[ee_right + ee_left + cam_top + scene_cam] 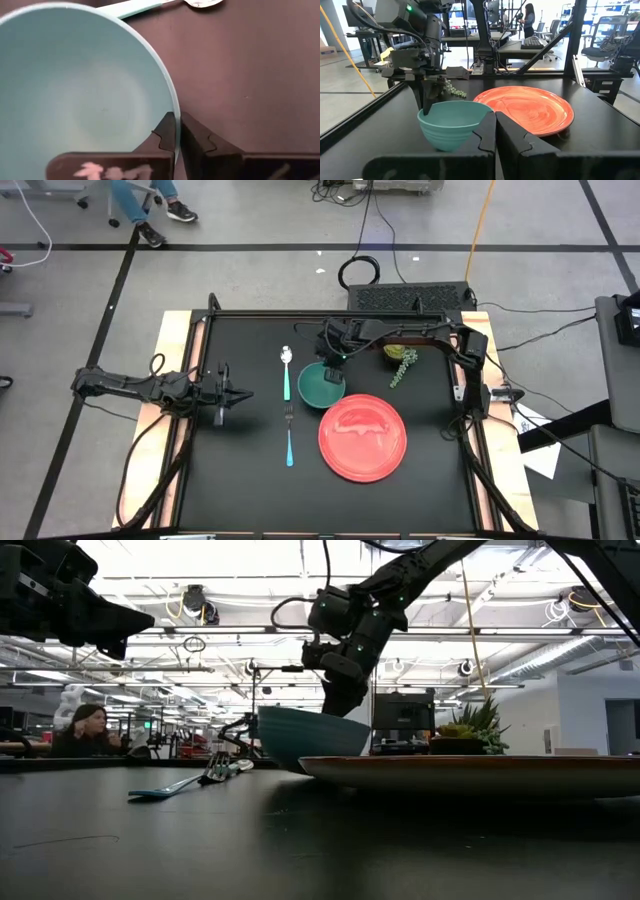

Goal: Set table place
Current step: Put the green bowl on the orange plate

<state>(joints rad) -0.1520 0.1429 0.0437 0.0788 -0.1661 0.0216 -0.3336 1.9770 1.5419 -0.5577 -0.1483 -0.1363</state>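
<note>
Seen from straight above, the table (250, 490) carries the whole place set: the red plate (362, 438) lies right of centre, the teal bowl (321, 386) sits at its far-left edge and looks to touch or overlap its rim, the spoon (286, 372) lies left of the bowl, and the fork (289, 435) lies nearer the front, left of the plate. This view gives the potted plant (402, 364) its place, at the far side right of the bowl. The right gripper (331, 368) reaches over the bowl's far rim; the left gripper (240, 395) waits over bare table left of the cutlery, its fingers pressed together. At table height, the bowl (313, 737) stands behind the plate (470, 774), tilted and lifted on one side, with the right gripper (340, 702) coming down onto its rim and the fork (190, 781) lying flat off to one side; a person sits in the room beyond. Across the left wrist's shut fingers (485, 137), the bowl (452, 122) shows empty, the plate (530, 107) bare beside it, and the right gripper (426, 97) pinches the bowl's rim. Up close from the right wrist, the right gripper (177, 131) is clamped on the bowl's thin rim (169, 95), one finger inside and one outside; the bowl (80, 95) holds nothing, and the spoon (150, 6) lies on the table just past it.
</note>
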